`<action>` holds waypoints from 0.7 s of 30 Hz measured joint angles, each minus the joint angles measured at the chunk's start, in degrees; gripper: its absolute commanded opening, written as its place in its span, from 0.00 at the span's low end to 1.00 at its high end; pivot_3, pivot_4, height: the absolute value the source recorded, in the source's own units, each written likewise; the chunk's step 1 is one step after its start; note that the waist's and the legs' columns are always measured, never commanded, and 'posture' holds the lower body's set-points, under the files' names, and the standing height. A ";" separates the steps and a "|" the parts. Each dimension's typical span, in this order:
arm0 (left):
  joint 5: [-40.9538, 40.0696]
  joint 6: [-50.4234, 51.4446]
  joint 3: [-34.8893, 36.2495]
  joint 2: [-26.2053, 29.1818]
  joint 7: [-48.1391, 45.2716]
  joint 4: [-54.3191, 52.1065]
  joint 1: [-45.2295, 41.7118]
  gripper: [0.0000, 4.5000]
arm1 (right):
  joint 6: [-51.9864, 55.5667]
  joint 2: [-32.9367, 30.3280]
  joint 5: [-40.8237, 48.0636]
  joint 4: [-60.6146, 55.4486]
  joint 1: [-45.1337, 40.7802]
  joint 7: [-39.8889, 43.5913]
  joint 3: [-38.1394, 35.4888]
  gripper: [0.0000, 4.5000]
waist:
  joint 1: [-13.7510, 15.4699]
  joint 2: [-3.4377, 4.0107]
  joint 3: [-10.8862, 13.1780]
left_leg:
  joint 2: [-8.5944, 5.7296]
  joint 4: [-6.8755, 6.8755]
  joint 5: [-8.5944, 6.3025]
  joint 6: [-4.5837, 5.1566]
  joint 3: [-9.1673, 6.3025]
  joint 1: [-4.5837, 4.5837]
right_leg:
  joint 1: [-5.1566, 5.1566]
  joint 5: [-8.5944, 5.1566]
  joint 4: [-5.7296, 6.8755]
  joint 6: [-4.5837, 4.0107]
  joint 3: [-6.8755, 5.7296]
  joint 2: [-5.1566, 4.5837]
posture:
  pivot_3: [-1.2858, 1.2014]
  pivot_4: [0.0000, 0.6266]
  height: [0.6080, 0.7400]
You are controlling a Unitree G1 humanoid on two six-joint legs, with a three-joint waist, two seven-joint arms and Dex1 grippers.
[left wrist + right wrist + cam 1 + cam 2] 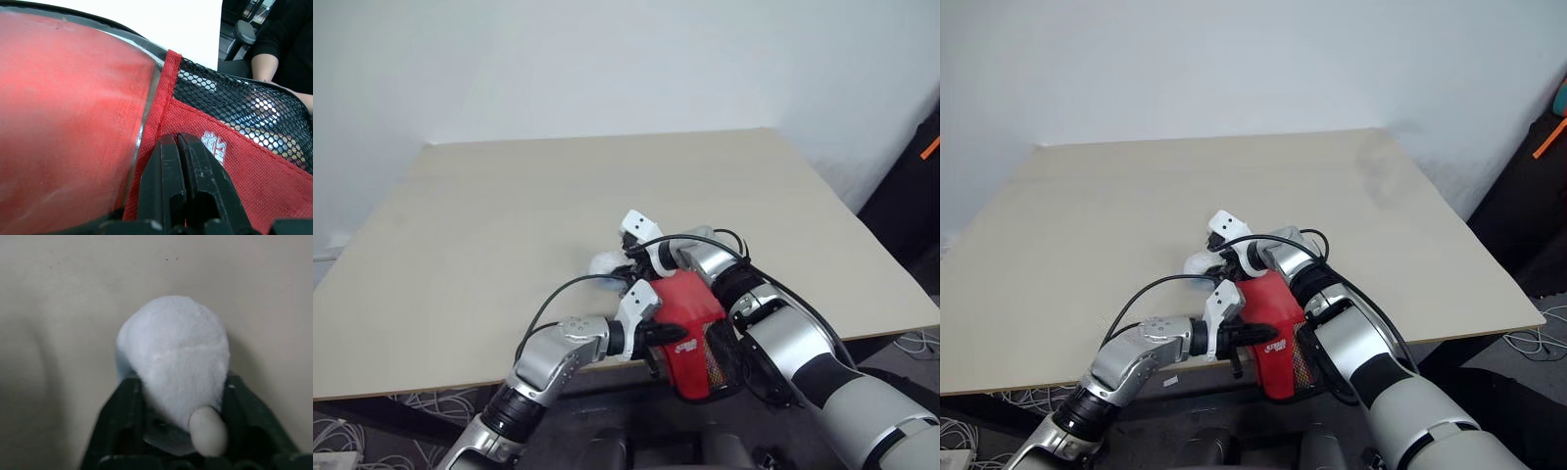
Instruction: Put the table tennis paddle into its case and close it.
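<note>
The red case [693,354], with its white logo and black mesh panel, lies at the table's front edge and partly overhangs it. A smooth red surface [68,122], seemingly the paddle's rubber face, shows beside the case's red-edged flap [234,161]; the handle is hidden. My left gripper [177,139] is shut, its tips resting against that red edge. Just behind the case, my right gripper [180,382] is closing on a white fluffy ball [173,352] that sits on the table [604,262]. Whether the ball is tied to the case I cannot tell.
The light wooden table [509,215] stretches wide behind and left of the case, up to a white wall. A dark object with an orange mark [920,166] stands off the right edge. A person's arm in a dark sleeve [266,63] shows beyond the case.
</note>
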 measured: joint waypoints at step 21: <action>4.98 -3.87 1.69 -2.89 -0.72 5.23 -2.40 0.00 | 5.37 2.37 1.11 -1.43 0.94 -6.90 -10.01 0.08 | -0.32 0.03 -0.02 | 0.12 0.02 0.04 -0.06 -0.05 0.01 | -0.02 0.03 0.05 -0.04 0.01 0.15 | 0.52 0.00 0.68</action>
